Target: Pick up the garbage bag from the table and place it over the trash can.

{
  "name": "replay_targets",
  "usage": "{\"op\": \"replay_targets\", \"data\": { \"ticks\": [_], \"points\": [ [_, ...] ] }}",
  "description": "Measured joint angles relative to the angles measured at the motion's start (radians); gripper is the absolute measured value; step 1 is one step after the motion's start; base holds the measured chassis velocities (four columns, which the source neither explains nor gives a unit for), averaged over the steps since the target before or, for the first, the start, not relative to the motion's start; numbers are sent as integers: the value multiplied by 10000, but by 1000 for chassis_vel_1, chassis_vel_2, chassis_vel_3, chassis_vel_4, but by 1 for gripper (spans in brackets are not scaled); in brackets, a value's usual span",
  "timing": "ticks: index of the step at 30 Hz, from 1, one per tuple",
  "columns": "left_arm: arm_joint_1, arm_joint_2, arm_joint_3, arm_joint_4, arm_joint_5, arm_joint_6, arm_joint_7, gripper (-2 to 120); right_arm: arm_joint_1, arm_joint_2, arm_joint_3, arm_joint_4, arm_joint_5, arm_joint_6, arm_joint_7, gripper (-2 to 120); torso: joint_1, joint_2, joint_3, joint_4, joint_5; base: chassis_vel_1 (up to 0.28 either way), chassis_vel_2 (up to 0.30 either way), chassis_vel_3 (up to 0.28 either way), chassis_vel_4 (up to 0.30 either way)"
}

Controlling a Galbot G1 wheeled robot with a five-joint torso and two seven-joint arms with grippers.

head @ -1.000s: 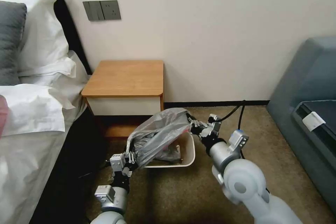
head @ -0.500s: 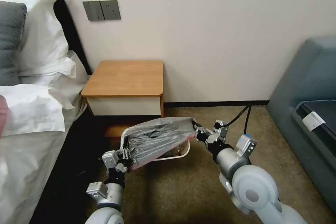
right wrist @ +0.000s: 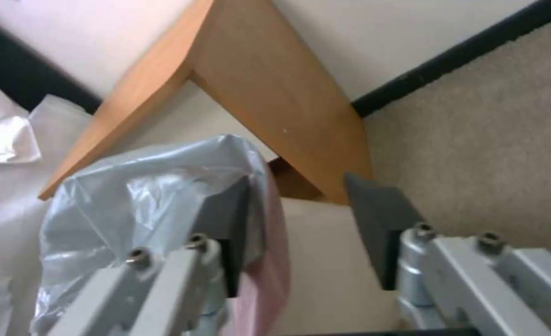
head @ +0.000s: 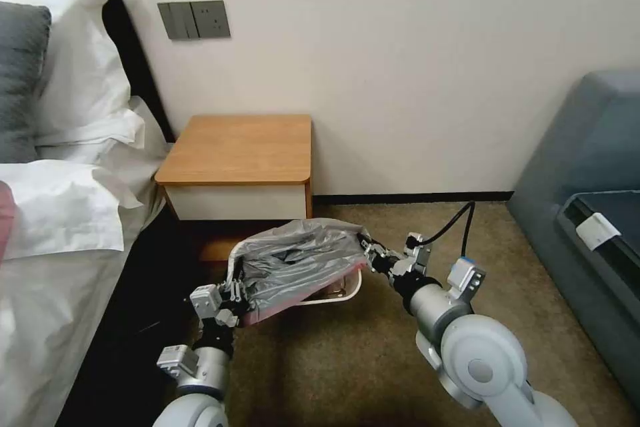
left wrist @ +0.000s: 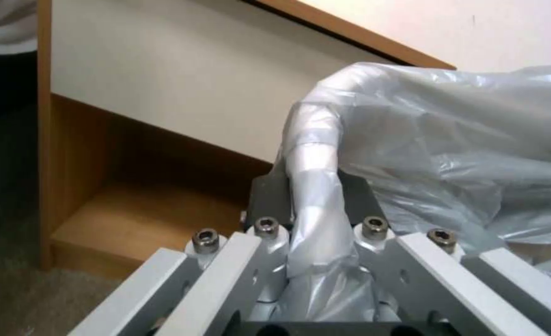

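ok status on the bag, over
Left claw shut on garbage bag. Right claw open at bag's far edge. Bag stretched over trash can. No obstruction.

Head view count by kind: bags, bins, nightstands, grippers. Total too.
garbage bag: 1, held over the bin
trash can: 1, on the carpet in front of the nightstand
nightstand: 1
grippers: 2, left gripper clamped on the bag's near left edge, right gripper at its right edge with fingers apart
Total: 5
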Motion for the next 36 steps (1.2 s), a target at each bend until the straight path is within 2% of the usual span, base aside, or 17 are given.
{"op": "replay_targets", "data": {
  "ticks": [2, 5, 6, 8, 12, 15, 19, 21, 36],
  "points": [
    [-9, 2, -2, 0, -29, 7, -5, 8, -46, 13, 7, 22, 7, 0, 50, 48, -1, 0, 0, 0, 0, 0, 0, 0, 0],
    [-31, 2, -3, 0, -154, 24, -25, 8, -198, 78, 71, 53, 120, 2, 171, 62, -1, 0, 0, 0, 0, 0, 0, 0, 0],
    [-31, 2, -3, 0, -154, 24, -25, 8, -198, 78, 71, 53, 120, 2, 171, 62, -1, 0, 0, 0, 0, 0, 0, 0, 0],
    [-44, -7, -23, -12, -322, 80, -78, 8, -415, 134, 121, 77, 127, 3, 243, 76, 0, 0, 0, 0, 0, 0, 0, 0, 0],
    [-60, -7, -69, -46, -430, 127, -104, 8, -595, 143, 132, 90, 42, 4, 221, 84, 0, 0, 0, 0, 1, 0, 0, 0, 0],
    [-88, 12, -140, -107, -609, 217, -160, 8, -898, 204, 134, 100, -184, -8, 35, 97, 0, 0, 0, 1, 0, 0, 0, 0, 0],
    [-98, 23, -160, -148, -673, 260, -170, 8, -1065, 249, 119, 64, -349, -12, -76, 100, 0, 0, 0, 0, 1, 0, 0, 0, 0],
    [-93, 87, -250, -294, -914, 412, -204, 8, -1487, 332, 104, -64, -826, -20, -455, 100, -1, 0, 0, 0, 0, 0, 0, 0, 0],
    [-116, 135, -448, -518, -1513, 699, -162, 8, -1879, 412, 87, -6, -1095, -28, -742, 100, 0, 1, 0, -1, 0, 0, 0, 0, 0]
  ]
}}
